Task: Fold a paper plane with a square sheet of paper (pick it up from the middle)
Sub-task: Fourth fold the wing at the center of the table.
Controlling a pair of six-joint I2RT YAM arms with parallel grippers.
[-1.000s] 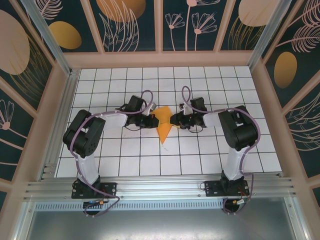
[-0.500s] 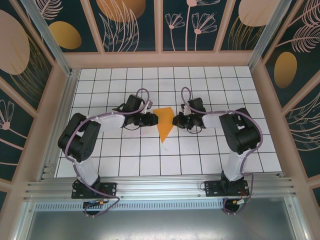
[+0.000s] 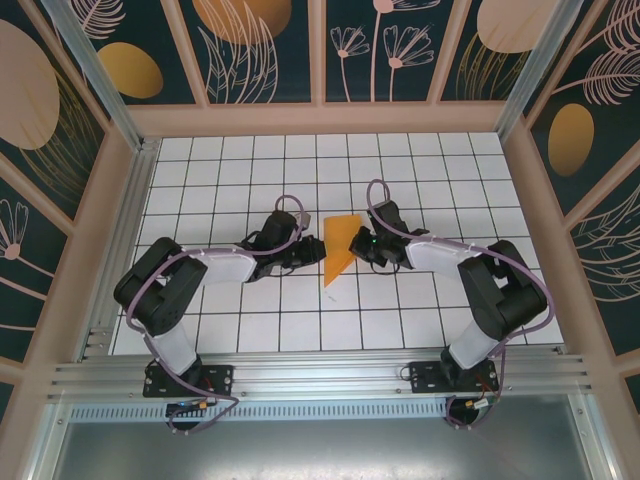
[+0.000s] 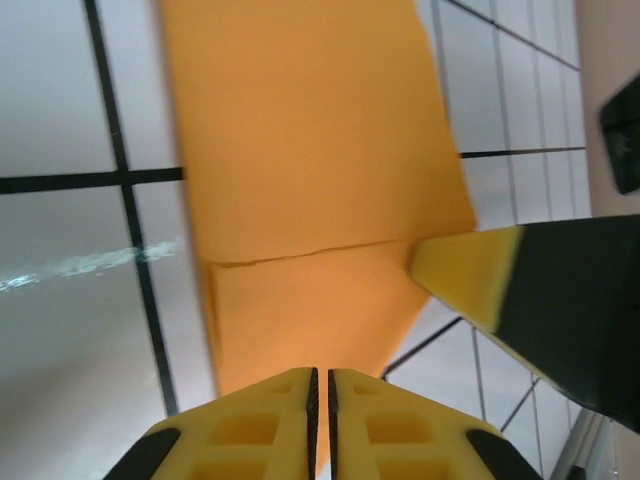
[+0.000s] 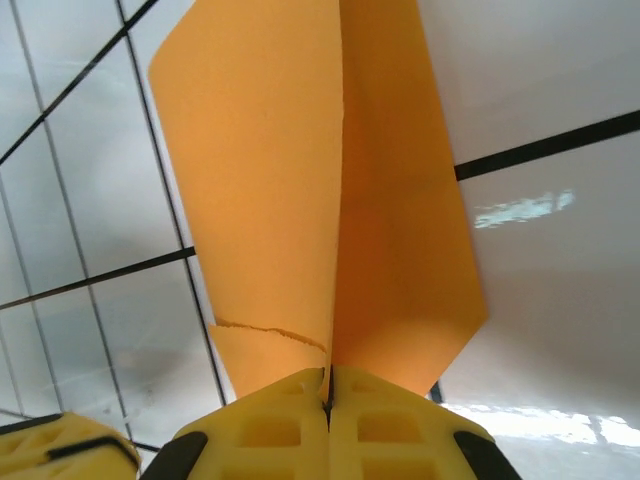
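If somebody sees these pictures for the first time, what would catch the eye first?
The folded orange paper lies at the middle of the white tiled table, a pointed shape with its tip toward the arms' bases. The right end effector pinches it from one side, shut on it, and the left end effector is at the other side, not yet shut on it. Around stands a dark wall with orange ovals and flower drawings.

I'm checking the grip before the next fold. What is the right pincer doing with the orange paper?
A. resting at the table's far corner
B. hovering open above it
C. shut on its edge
C: the right pincer is closed, with the orange paper rising from between its tips.
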